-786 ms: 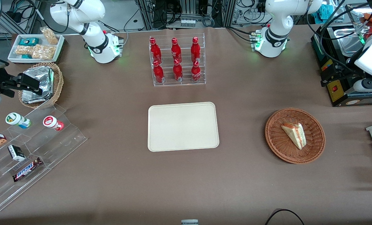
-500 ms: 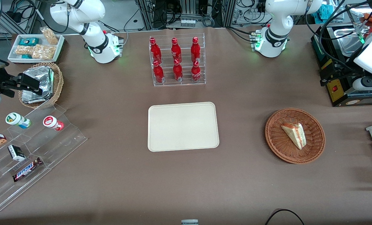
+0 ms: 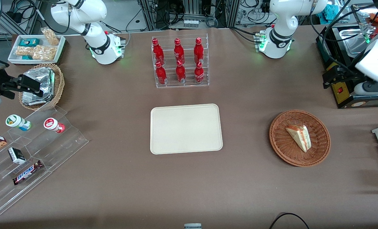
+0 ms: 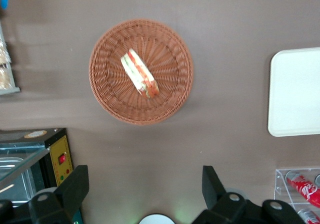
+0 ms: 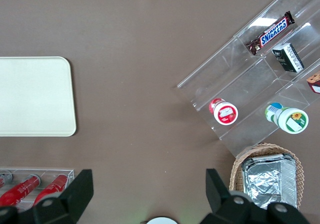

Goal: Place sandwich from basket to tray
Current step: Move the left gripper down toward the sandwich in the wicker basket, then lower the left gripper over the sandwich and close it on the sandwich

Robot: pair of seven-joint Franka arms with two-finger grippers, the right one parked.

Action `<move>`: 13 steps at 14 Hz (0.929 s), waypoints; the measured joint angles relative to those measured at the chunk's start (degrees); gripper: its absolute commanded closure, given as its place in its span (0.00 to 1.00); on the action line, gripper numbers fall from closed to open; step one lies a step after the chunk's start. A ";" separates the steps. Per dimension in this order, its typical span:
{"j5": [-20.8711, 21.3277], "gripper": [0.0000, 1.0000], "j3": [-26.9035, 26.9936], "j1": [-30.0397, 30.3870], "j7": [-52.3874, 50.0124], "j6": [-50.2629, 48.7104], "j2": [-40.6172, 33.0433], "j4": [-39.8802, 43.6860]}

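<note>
The sandwich (image 3: 299,137), a white bread wedge with orange-red and green filling, lies in the wide brown wicker basket (image 3: 279,143) toward the working arm's end of the table. Both show in the left wrist view: the sandwich (image 4: 139,73) and the basket (image 4: 172,101). The cream-beige tray (image 3: 186,128) lies bare at the table's middle; its edge shows in the left wrist view (image 4: 295,91). My left gripper (image 3: 337,76) hangs high above the table, farther from the front camera than the basket. It is open and empty (image 4: 145,189), its fingers (image 4: 76,184) wide apart.
A clear rack of red bottles (image 3: 180,62) stands farther back than the tray. A black and yellow appliance (image 3: 341,90) sits beside the gripper. A small basket of foil packets (image 3: 41,86), a white snack tray (image 3: 36,47) and a clear stepped shelf (image 3: 33,152) lie toward the parked arm's end.
My left gripper has only sunk a little. The sandwich, basket and tray have not moved.
</note>
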 measured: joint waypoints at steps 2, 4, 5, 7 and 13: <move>0.00 0.00 0.36 0.20 -0.02 2.37 2.28 -3.41; 0.01 0.00 1.07 0.60 -0.03 9.32 4.88 -8.11; 0.01 0.00 1.46 1.04 -0.03 13.86 5.85 -11.01; 0.01 0.00 1.76 2.53 -0.03 22.98 6.87 -17.44; -0.07 0.00 1.92 4.98 -11.76 37.09 9.15 -26.60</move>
